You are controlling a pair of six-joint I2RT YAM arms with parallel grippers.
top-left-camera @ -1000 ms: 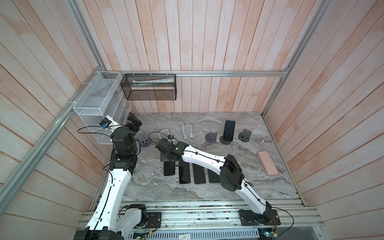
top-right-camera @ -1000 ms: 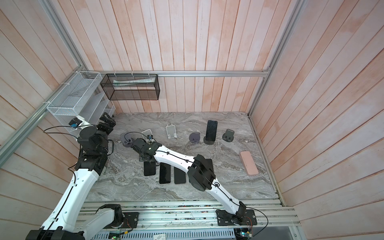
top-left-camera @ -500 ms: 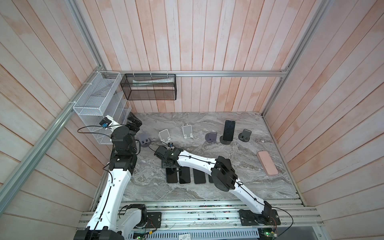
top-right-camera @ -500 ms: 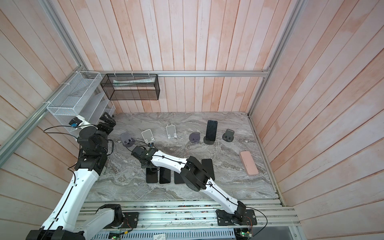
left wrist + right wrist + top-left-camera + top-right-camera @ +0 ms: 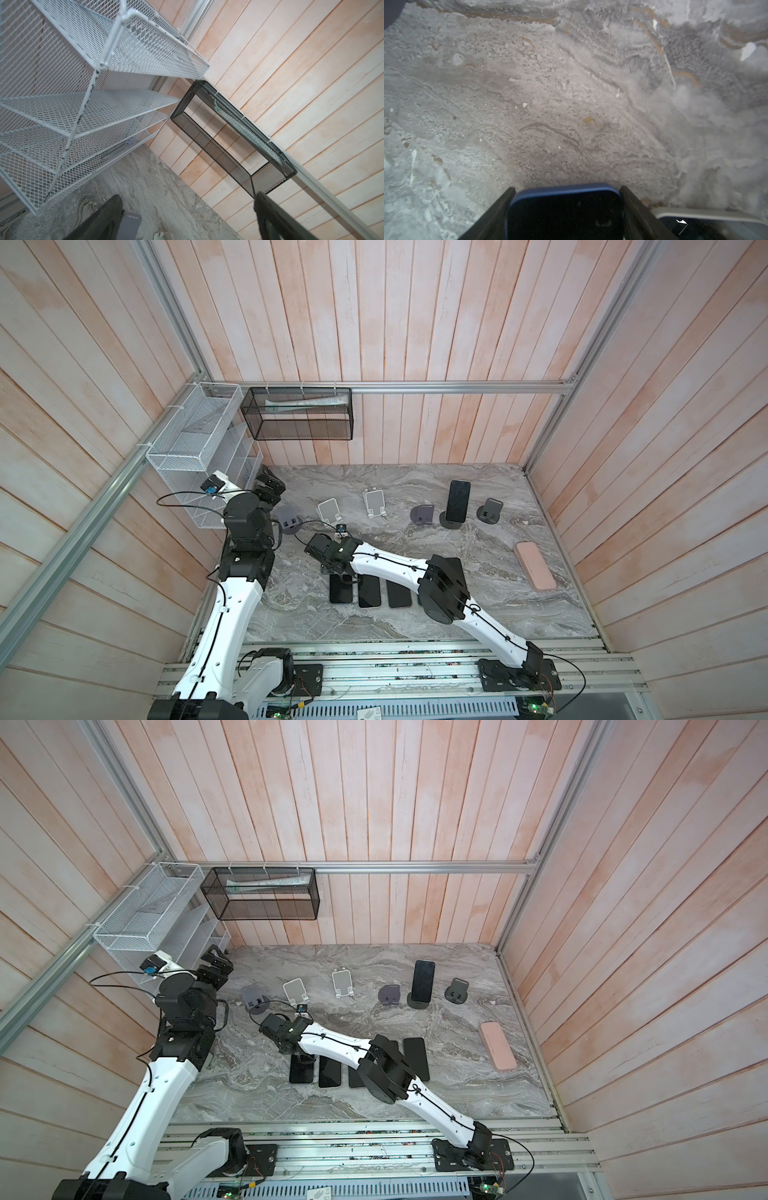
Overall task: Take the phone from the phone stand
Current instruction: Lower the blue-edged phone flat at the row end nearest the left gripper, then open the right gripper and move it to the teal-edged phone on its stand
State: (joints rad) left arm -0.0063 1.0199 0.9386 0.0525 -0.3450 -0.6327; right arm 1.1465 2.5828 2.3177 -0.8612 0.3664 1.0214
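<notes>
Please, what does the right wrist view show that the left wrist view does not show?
Only the right wrist view: a blue-edged phone between the fingers of the right claw, and a second phone beside it. Only the left wrist view: the white mesh rack, the black mesh basket, the wooden wall and the open left claw. Both: the marble table.

Blue-rimmed phone [image 5: 340, 591]: dark face up, flat on the desk [image 5: 498, 593], left end of the front row of phones [image 5: 370, 591]. Black phone [image 5: 458, 499]: upright, leaning back in a round dark stand [image 5: 451, 523], back right, between two grey stands [image 5: 422, 515].
</notes>
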